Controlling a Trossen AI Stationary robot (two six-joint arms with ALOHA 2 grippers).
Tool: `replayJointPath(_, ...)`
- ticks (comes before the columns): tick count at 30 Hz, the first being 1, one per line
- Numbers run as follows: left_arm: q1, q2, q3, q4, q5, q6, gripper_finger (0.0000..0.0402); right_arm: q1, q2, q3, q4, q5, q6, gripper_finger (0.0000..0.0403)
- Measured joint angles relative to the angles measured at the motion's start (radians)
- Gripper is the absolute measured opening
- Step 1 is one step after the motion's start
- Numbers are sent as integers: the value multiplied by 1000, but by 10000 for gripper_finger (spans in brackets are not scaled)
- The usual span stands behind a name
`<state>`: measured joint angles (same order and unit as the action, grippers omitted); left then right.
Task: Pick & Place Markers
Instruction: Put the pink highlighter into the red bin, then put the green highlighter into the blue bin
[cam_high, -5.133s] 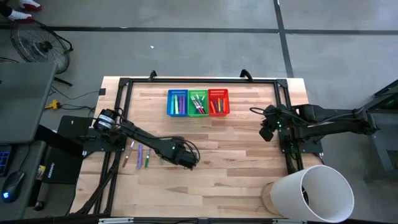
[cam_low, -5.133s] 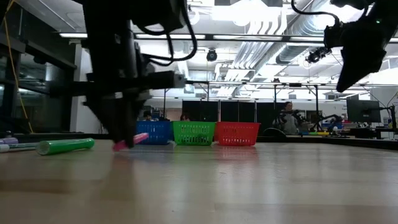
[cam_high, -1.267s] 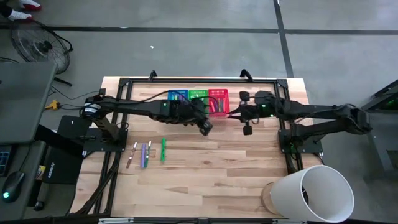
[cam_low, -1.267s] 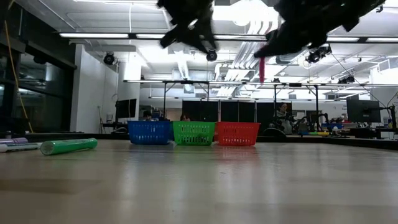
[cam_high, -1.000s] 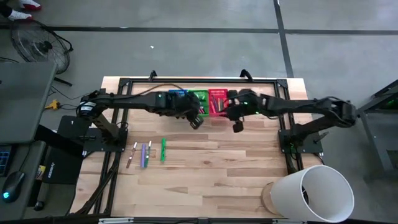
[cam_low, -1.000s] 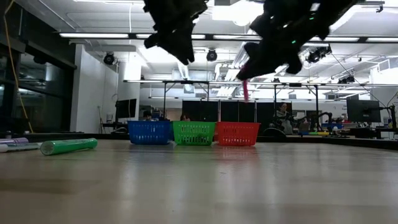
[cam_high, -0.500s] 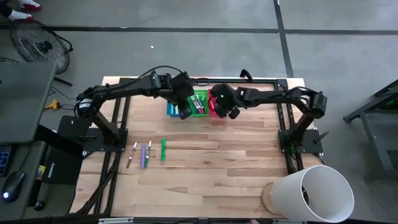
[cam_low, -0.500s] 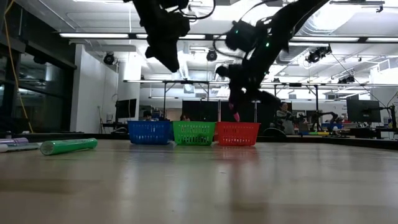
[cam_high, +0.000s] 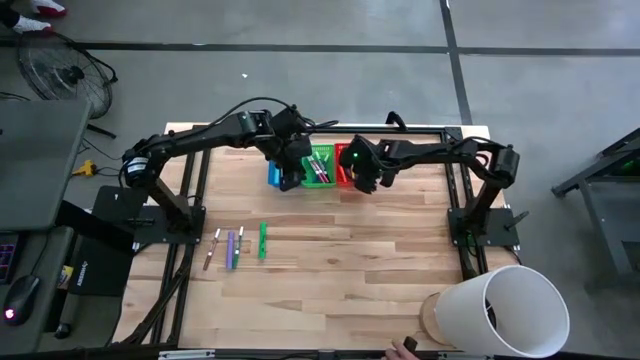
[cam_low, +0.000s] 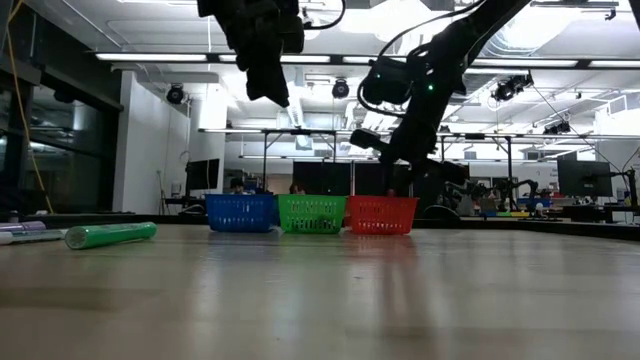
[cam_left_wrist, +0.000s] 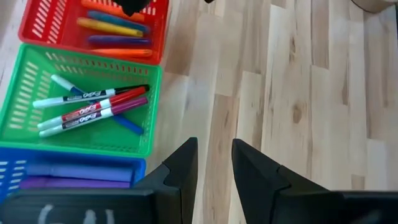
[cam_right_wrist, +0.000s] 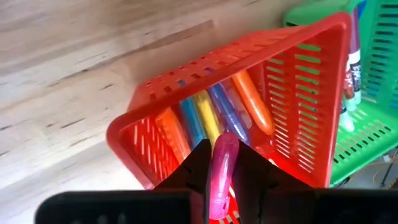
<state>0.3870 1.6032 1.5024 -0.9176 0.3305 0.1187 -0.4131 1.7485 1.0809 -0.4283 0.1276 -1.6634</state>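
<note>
- While the right gripper (cam_right_wrist: 219, 163) hangs directly over the red plastic mesh basket (cam_right_wrist: 186, 84) at the far middle of the pale wooden table (cam_high: 350, 270), its two dark fingers are pressed together on a glossy pink marker (cam_right_wrist: 222, 167).
- That pink marker's long axis points forward past the fingertips and down into the basket's open top, running roughly in line with the orange, blue and yellow markers (cam_right_wrist: 211, 115) already lying side by side inside.
- By my reading, the coming move turns on that one relation: the basket sits straight under the marker tip, so letting go should drop it in, and little sideways shift seems needed.
- Seen from above, the right gripper (cam_high: 360, 172) is on the near side of the red basket (cam_high: 344, 152), closer to it than the other arm.
- Meanwhile the left gripper (cam_left_wrist: 211, 158) hovers at the blue plastic mesh basket (cam_high: 273, 176) on the left of the row, its fingers standing partly apart with nothing between them.
- Between those two baskets sits the green plastic mesh basket (cam_left_wrist: 37, 134), which holds several white-barrelled pens (cam_left_wrist: 87, 112) lying crosswise.
- Well apart from the baskets, on the near left of the table, a green marker (cam_high: 262, 240) and a few thinner ones, one of them purple (cam_high: 229, 248), lie loose with their long axes running near to far.
- For those, the left arm is the nearer one.
</note>
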Motion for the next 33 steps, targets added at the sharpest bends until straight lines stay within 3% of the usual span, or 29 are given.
replayJointPath(18,-1,0,0,-11,61,42,97,3,0,0,-2,16,-12,69)
replayJointPath(22,-1,0,0,-39,61,42,97,4,0,0,40,36,97,81)
replayJointPath(27,-1,1,0,-66,32,26,97,32,0,0,169,226,360,95)
replayJointPath(33,-1,1,0,-102,-72,-31,97,77,0,0,328,500,514,98)
